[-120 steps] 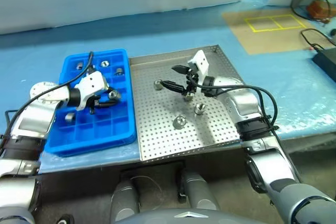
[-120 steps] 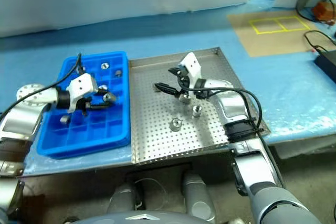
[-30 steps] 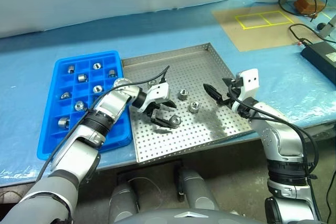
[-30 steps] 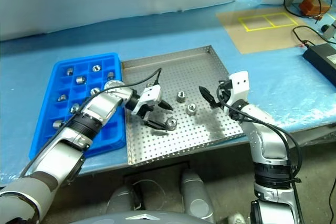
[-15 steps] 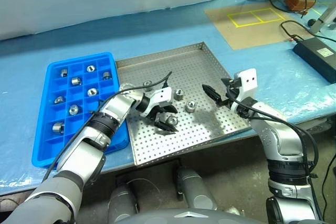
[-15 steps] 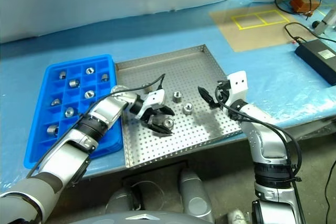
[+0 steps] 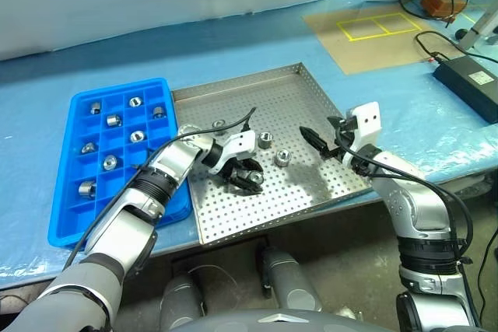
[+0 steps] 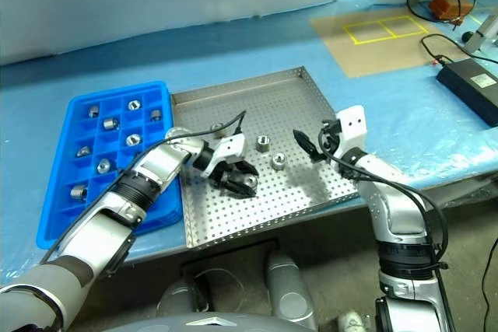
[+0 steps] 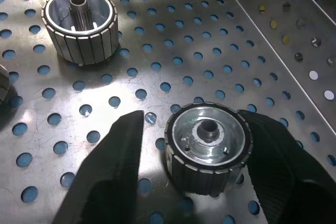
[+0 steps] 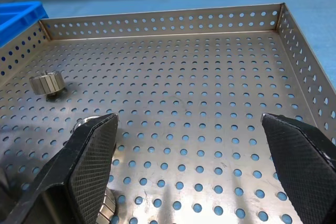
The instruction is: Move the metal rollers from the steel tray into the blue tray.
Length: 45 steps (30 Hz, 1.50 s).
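Note:
The steel tray (image 7: pixel 289 97) lies at the centre of the table, with the blue tray (image 7: pixel 65 225) beside it on the left. Several metal rollers sit in the blue tray's compartments. My left gripper (image 7: pixel 250 178) reaches low over the steel tray, closing on a metal roller (image 9: pixel 207 148) that rests on the perforated floor. Three more rollers (image 7: pixel 265 141) (image 7: pixel 283 156) (image 7: pixel 219 124) stand loose nearby. My right gripper (image 7: pixel 319 132) hangs open above the tray's right side, holding nothing.
A tan mat with yellow taped squares (image 7: pixel 375 26) lies at the back right. A black box (image 7: pixel 465 75) with cables sits at the far right. The steel tray's raised rim (image 10: pixel 157 20) bounds its floor.
My left gripper's fingers have drawn in from wide open to either side of the roller. The right arm has moved to the right. The view shifted a little a second ago.

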Tool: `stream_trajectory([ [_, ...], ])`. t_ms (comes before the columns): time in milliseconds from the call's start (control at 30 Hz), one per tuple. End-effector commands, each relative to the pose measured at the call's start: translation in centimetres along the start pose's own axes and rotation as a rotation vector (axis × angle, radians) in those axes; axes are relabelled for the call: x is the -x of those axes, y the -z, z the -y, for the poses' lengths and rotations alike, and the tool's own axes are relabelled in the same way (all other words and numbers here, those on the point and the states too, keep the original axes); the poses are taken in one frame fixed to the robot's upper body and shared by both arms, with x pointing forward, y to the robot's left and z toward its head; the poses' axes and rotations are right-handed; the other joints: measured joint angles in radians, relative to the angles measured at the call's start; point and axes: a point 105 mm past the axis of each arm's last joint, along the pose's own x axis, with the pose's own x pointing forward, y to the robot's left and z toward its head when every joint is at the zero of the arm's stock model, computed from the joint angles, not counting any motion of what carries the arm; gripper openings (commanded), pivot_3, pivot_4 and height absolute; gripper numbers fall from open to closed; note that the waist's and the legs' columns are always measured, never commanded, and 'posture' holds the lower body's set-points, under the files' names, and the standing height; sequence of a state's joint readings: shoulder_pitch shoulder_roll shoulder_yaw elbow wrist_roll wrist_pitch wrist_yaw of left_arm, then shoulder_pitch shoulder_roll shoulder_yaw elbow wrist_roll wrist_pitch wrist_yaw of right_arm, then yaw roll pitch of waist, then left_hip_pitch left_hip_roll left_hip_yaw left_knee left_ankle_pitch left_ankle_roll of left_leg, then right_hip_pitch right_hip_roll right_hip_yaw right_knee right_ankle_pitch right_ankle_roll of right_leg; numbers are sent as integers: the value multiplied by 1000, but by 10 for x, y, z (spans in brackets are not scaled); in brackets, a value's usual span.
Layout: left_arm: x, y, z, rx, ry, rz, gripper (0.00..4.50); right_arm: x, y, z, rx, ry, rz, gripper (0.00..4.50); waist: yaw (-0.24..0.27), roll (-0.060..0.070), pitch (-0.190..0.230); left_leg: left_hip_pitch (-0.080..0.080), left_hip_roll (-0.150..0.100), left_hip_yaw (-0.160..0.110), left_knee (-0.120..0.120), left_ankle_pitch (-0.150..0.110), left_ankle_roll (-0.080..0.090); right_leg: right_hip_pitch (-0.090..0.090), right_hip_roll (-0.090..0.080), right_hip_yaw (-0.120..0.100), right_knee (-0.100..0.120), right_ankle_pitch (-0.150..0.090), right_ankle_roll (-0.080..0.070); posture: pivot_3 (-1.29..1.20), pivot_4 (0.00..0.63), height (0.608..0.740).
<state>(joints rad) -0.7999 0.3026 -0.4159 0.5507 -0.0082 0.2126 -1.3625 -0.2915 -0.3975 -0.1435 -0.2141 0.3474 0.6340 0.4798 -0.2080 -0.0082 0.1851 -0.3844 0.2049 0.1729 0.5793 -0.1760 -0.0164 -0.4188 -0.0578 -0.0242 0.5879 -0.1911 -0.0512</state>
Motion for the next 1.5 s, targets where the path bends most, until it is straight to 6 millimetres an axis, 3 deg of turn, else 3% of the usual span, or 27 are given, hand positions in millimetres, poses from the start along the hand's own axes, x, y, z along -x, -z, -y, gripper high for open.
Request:
stream_trajectory([
  [33,3,1,-8,-2,-44,-1,2208,6,-14,-8,27,-63,35,4500,0,0,0,0,0,0,0,0,0,0,0,0,0,0,0,-651,150,740],
  [267,10,0,-13,-8,-69,2,2208,30,-8,-20,35,-247,-54,4500,2,0,0,0,0,0,0,-1,1,1,0,0,-1,0,0,-639,150,740],
  [433,22,-8,-19,-9,-103,28,2208,34,-1,-39,59,-350,-105,4500,1,0,0,0,0,0,0,-1,0,1,0,0,-1,0,0,-622,150,740],
  [533,42,-23,-26,58,-134,114,2208,27,0,-45,58,-372,-103,4500,2,0,0,0,0,-1,0,-1,0,1,0,-1,-1,0,1,-603,150,740],
  [633,63,-20,-29,61,-181,106,2208,26,1,-50,51,-411,-110,4500,3,0,0,0,0,-1,1,-1,0,0,0,-1,-1,0,1,-578,150,740],
  [833,111,-20,-10,37,-259,109,2208,16,-1,-52,69,-455,-117,4500,8,1,0,0,0,-1,-2,-1,1,0,0,-1,-2,0,0,-489,150,740],
  [1033,158,-27,0,-4,-517,135,2208,-8,-3,-54,103,-502,-115,4500,40,1,0,0,1,-1,-2,-1,-3,-1,0,-2,0,0,0,-358,150,740],
  [1267,189,7,32,111,-765,104,2208,-36,-11,-65,135,-608,-100,4500,101,3,1,2,2,0,-3,-1,-5,-2,0,-1,3,0,0,-213,150,740],
  [1500,219,35,41,214,-1111,185,2208,-55,-14,-75,149,-650,-76,4500,198,3,1,1,3,1,-3,0,-6,-3,-1,-1,5,0,-1,-137,150,740],
])
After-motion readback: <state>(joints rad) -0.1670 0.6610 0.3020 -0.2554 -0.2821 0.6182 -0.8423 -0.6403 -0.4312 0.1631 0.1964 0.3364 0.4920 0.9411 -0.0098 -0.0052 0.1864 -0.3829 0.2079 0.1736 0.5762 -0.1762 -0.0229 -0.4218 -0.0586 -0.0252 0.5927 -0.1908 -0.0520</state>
